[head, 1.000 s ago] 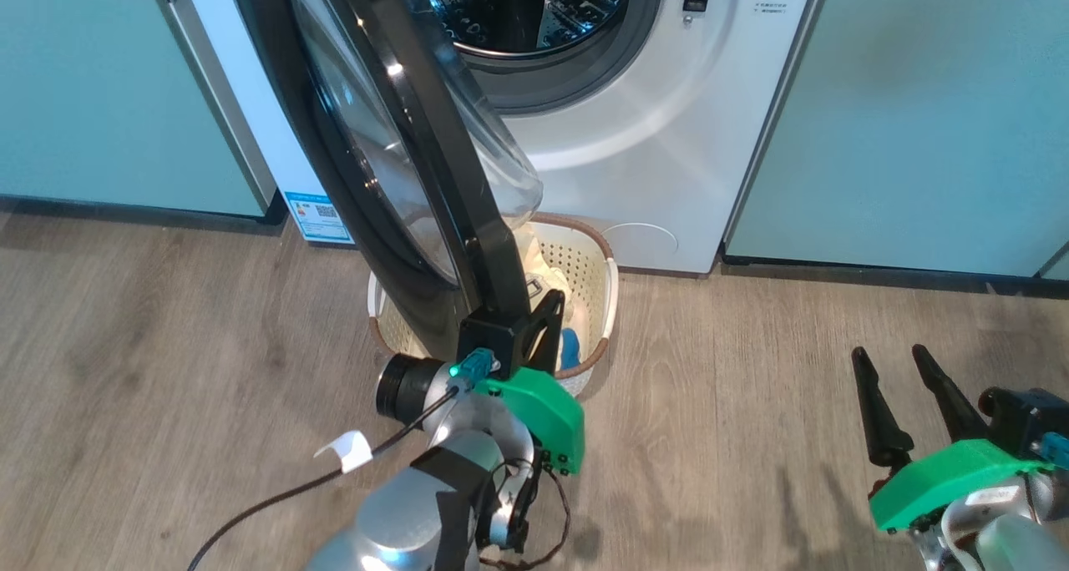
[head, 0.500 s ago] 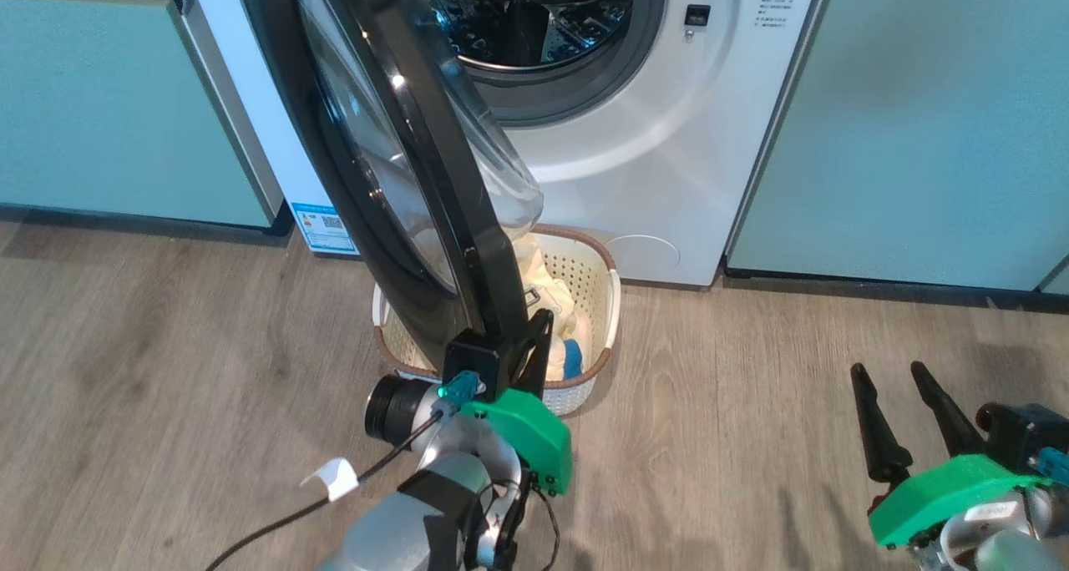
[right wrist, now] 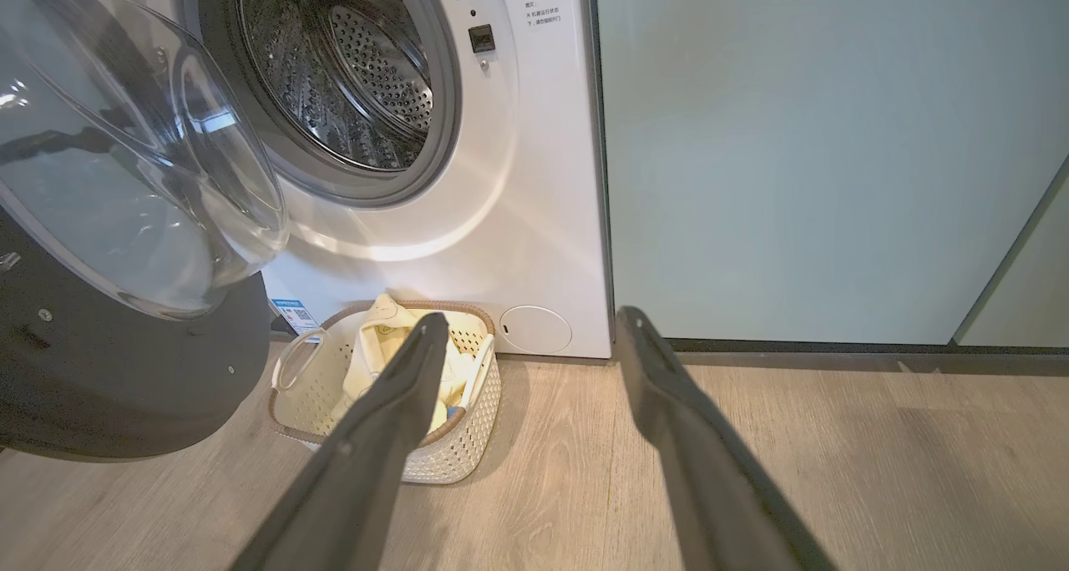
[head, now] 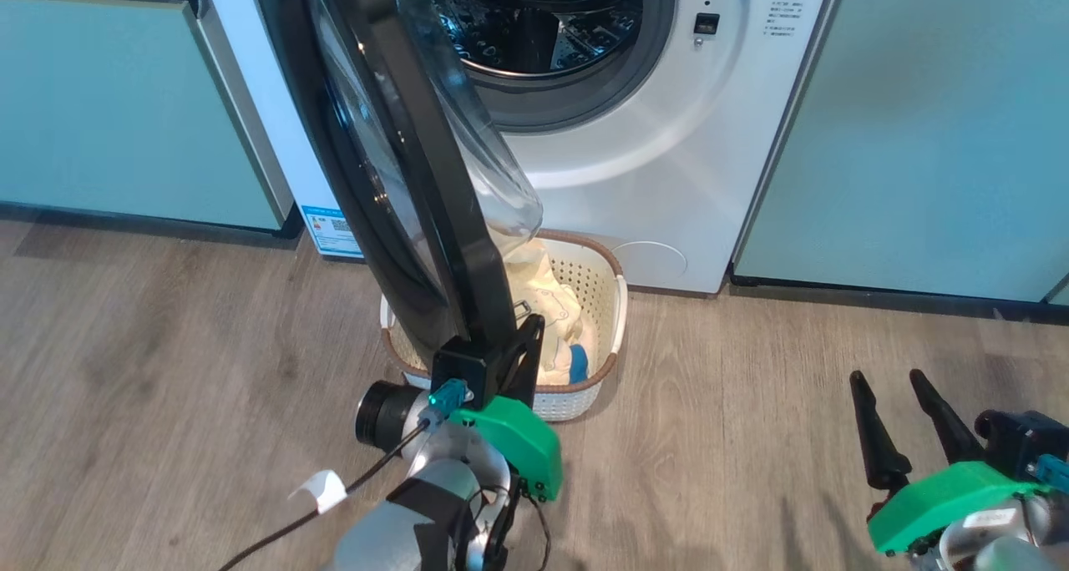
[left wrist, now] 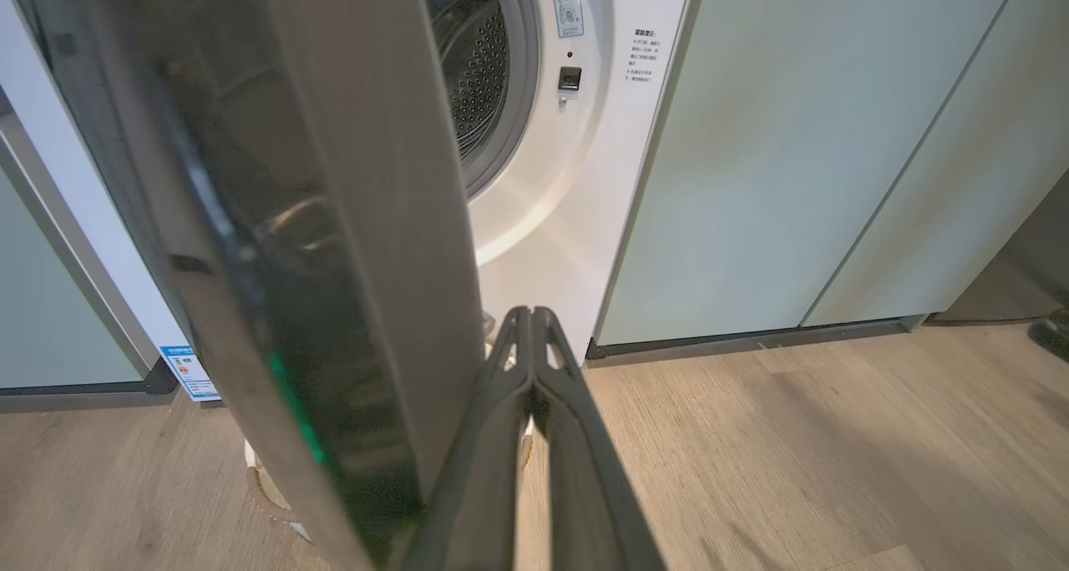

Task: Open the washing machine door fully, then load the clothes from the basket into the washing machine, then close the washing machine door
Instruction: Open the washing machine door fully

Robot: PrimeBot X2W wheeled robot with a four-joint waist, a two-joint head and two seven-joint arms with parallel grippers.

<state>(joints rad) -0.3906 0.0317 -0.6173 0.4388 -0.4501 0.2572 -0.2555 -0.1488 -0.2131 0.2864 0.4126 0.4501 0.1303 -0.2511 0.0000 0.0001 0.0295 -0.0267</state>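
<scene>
Glossy black round washing machine door (head: 438,195) is swinging wider; left tool (head: 533,329) pressed together, right tool (head: 885,379) spread.

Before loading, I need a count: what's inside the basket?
Cream clothes and a small blue piece lie in the basket. Whatever lies beneath is covered; the door hides its left part in the head view.
</scene>
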